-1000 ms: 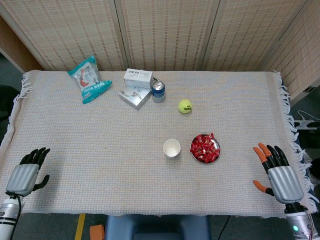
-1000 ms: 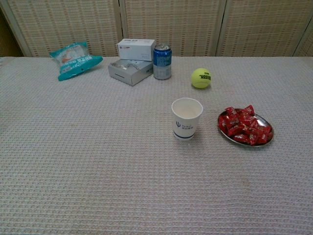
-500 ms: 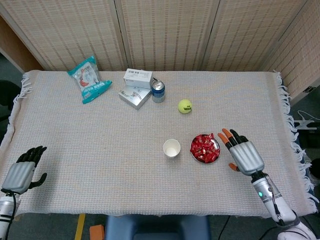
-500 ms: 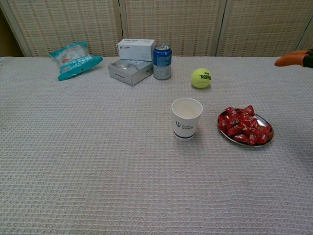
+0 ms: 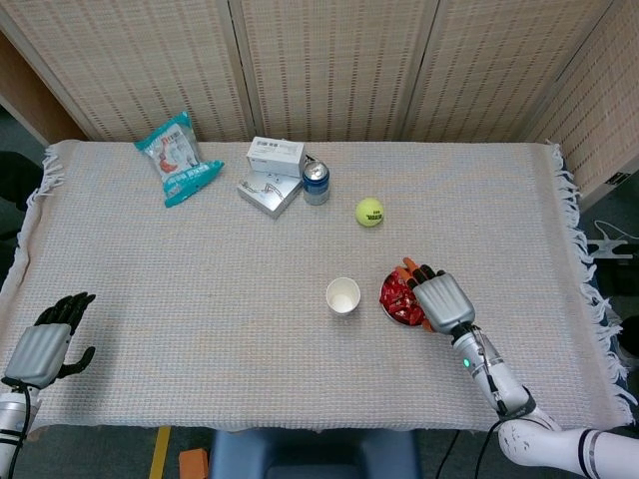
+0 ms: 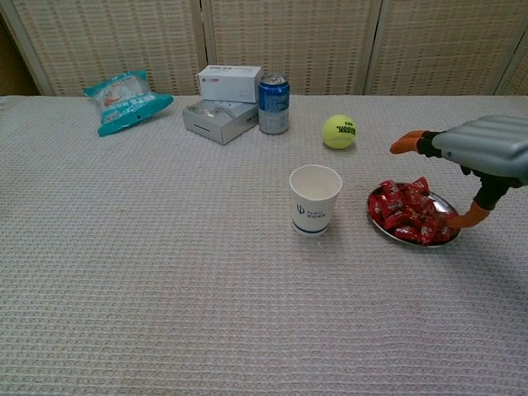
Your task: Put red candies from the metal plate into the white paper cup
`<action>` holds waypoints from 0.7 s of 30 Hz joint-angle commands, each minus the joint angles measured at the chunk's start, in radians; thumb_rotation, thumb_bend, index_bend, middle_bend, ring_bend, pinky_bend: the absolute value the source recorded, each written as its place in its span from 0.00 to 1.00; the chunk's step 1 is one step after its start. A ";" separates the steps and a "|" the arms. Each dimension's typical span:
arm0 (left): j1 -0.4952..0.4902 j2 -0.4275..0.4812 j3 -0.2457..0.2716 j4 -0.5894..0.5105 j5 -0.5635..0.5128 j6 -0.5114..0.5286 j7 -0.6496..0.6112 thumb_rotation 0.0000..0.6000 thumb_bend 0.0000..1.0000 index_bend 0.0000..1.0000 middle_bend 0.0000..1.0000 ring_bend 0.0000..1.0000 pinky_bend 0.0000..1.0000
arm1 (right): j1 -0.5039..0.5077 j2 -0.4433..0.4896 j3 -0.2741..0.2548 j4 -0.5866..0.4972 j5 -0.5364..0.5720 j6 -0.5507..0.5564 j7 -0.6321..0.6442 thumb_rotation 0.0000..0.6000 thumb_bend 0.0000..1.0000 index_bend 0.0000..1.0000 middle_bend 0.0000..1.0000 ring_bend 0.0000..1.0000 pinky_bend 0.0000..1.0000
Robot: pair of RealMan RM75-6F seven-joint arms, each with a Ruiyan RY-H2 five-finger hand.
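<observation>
A small metal plate point(image 6: 450, 205) heaped with red candies point(image 6: 404, 209) point(image 5: 400, 294) sits right of the table's middle. The white paper cup point(image 6: 314, 199) point(image 5: 342, 295) stands upright just left of it, nothing visible inside. My right hand point(image 6: 472, 155) point(image 5: 438, 299) hovers above the plate's right half, palm down, fingers spread and holding nothing; its thumb hangs toward the plate's right rim. My left hand point(image 5: 44, 345) is at the near left corner of the table, fingers apart, holding nothing, and shows only in the head view.
At the back stand a blue can point(image 6: 273, 104), two stacked boxes point(image 6: 223, 113), a teal snack bag point(image 6: 124, 100) and a yellow tennis ball point(image 6: 339, 131). The woven cloth point(image 6: 165, 272) covers the whole table, with a fringed right edge point(image 5: 584, 289).
My right hand has swept in from the near right edge, leftward and forward, and now sits over the plate. The left hand has barely shifted. Plate, candies and cup have not moved.
</observation>
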 commanded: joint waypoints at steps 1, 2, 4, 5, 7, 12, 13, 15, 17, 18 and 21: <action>-0.002 0.000 0.000 0.002 -0.001 -0.002 -0.004 1.00 0.39 0.00 0.00 0.00 0.14 | 0.054 -0.036 -0.008 0.029 0.099 -0.011 -0.075 1.00 0.09 0.00 0.03 0.32 0.51; -0.002 0.001 0.000 0.002 -0.001 -0.002 -0.006 1.00 0.39 0.00 0.00 0.00 0.14 | 0.061 -0.037 -0.013 0.027 0.120 -0.010 -0.090 1.00 0.09 0.00 0.03 0.33 0.51; -0.002 0.002 0.001 0.002 0.000 -0.002 -0.011 1.00 0.39 0.00 0.00 0.00 0.14 | 0.079 -0.040 -0.028 0.026 0.173 -0.007 -0.127 1.00 0.09 0.00 0.03 0.33 0.51; -0.002 0.003 0.001 0.002 0.001 -0.002 -0.012 1.00 0.39 0.00 0.00 0.00 0.14 | 0.088 -0.042 -0.034 0.028 0.194 -0.006 -0.143 1.00 0.09 0.00 0.03 0.33 0.51; -0.002 0.003 0.002 0.001 0.004 -0.002 -0.014 1.00 0.39 0.00 0.00 0.00 0.14 | 0.106 -0.053 -0.046 0.037 0.239 -0.001 -0.171 1.00 0.09 0.00 0.03 0.33 0.51; -0.001 0.005 0.004 0.001 0.009 0.002 -0.021 1.00 0.39 0.00 0.00 0.00 0.14 | 0.141 -0.073 -0.066 0.053 0.300 0.003 -0.189 1.00 0.09 0.01 0.04 0.35 0.51; -0.001 0.005 0.004 0.002 0.008 0.002 -0.023 1.00 0.39 0.00 0.00 0.00 0.14 | 0.147 -0.077 -0.073 0.056 0.306 0.006 -0.192 1.00 0.09 0.02 0.04 0.35 0.52; -0.002 0.005 0.004 0.003 0.008 0.001 -0.026 1.00 0.39 0.00 0.00 0.00 0.14 | 0.156 -0.080 -0.083 0.056 0.316 0.011 -0.197 1.00 0.09 0.04 0.06 0.36 0.52; -0.003 0.005 0.004 0.004 0.008 0.000 -0.028 1.00 0.39 0.00 0.00 0.00 0.14 | 0.165 -0.083 -0.094 0.056 0.327 0.019 -0.205 1.00 0.09 0.06 0.09 0.37 0.52; -0.003 0.005 0.004 0.005 0.009 0.000 -0.029 1.00 0.39 0.00 0.00 0.00 0.14 | 0.169 -0.084 -0.098 0.056 0.333 0.023 -0.206 1.00 0.09 0.07 0.10 0.38 0.53; -0.003 0.006 0.006 0.004 0.013 0.001 -0.031 1.00 0.39 0.00 0.00 0.00 0.14 | 0.180 -0.089 -0.111 0.061 0.352 0.034 -0.212 1.00 0.09 0.12 0.15 0.39 0.55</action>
